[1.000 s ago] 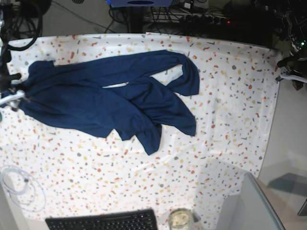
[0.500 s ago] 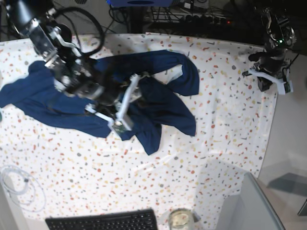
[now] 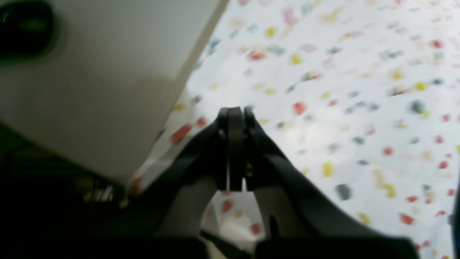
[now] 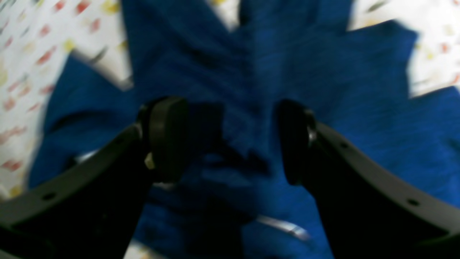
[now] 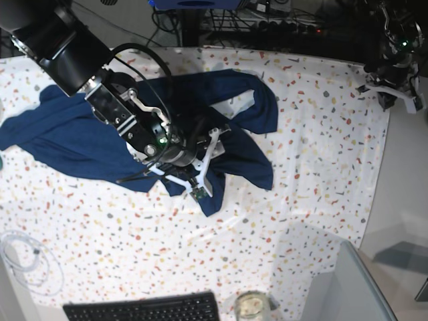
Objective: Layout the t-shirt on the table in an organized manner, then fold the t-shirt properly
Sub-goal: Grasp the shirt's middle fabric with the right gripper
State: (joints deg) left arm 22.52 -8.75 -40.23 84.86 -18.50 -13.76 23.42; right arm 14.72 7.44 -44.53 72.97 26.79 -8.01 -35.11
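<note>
The worktop (image 5: 314,147) is wide and speckled, and the t-shirt (image 5: 73,144) lies on it bunched and twisted, spread from the left edge toward the middle, nearer the far edge than the near one, with one tongue of cloth trailing toward the near edge. Laying it flat is the job in hand, I'd say, and the way to do it well is to pinch a single layer at a hem or sleeve edge, not a thick ridge, then draw it outward low and slow so the folds open rather than drag. The right gripper (image 4: 230,140) hangs over the crumpled middle, jaws parted wide with blue cloth below them, nothing pinched. The left gripper (image 3: 233,144) sits at the far right corner, jaws pressed together, empty.
</note>
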